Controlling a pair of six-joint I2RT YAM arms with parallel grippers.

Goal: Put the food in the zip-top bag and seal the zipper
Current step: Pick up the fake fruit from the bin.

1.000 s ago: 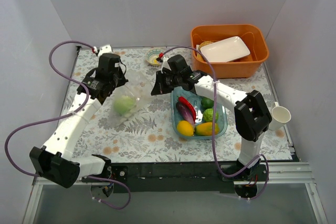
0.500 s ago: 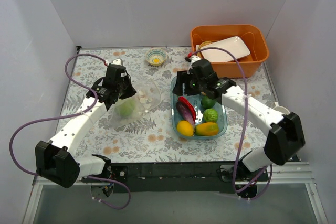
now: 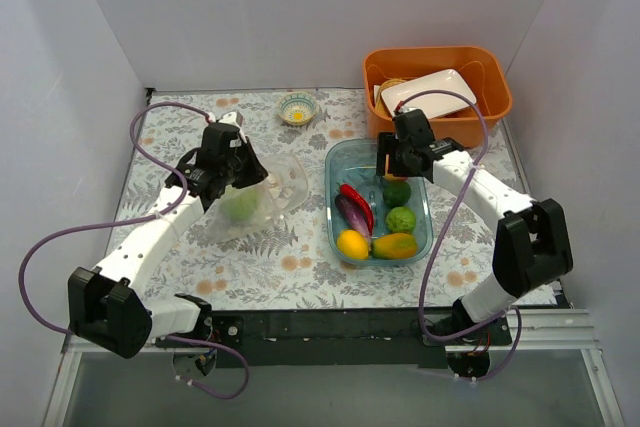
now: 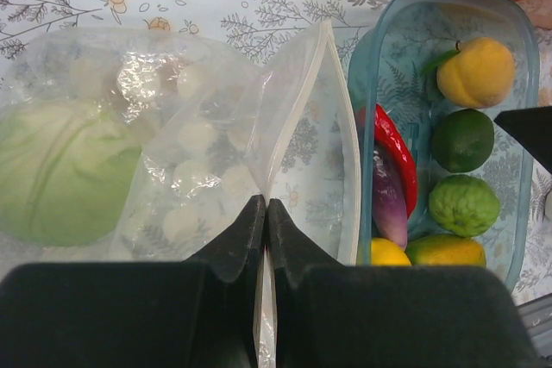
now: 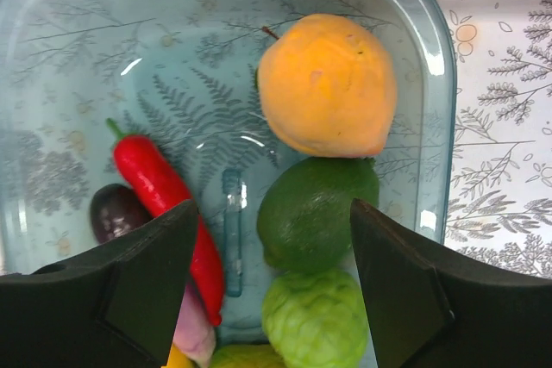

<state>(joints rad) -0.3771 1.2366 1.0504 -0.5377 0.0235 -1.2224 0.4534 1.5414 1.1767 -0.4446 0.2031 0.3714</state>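
top view: the left gripper (image 3: 252, 179) is closed on the mouth edge of the bag (image 3: 283, 190), which lies on the table (image 3: 300, 267) left of the tray (image 3: 329, 187). the cabbage (image 3: 238, 205) sits inside the bag. the right gripper (image 3: 388, 165) hangs open over the tray's far end, holding nothing. in the tray lie a lime (image 3: 397, 192), a bumpy lime (image 3: 401, 218), the chilli (image 3: 357, 202), the eggplant (image 3: 349, 215), the lemon (image 3: 352, 244) and the mango (image 3: 394, 245). an orange bin (image 3: 490, 107) with a white plate (image 3: 428, 92) stands behind the tray, and a small bowl (image 3: 298, 108) is at the table's far edge.

left wrist: the two fingers (image 4: 246, 234) meet, pinching the zipper (image 4: 297, 118) at the bag's mouth. the mouth gapes open beyond them. the cabbage fills the bag's left side. the peach (image 4: 474, 71) lies at the tray's far end, by the lime.

right wrist: the jaws stand wide apart above the tray, touching no food. the lime is below and between them, the peach just beyond it, and the chilli and eggplant are off to the left.
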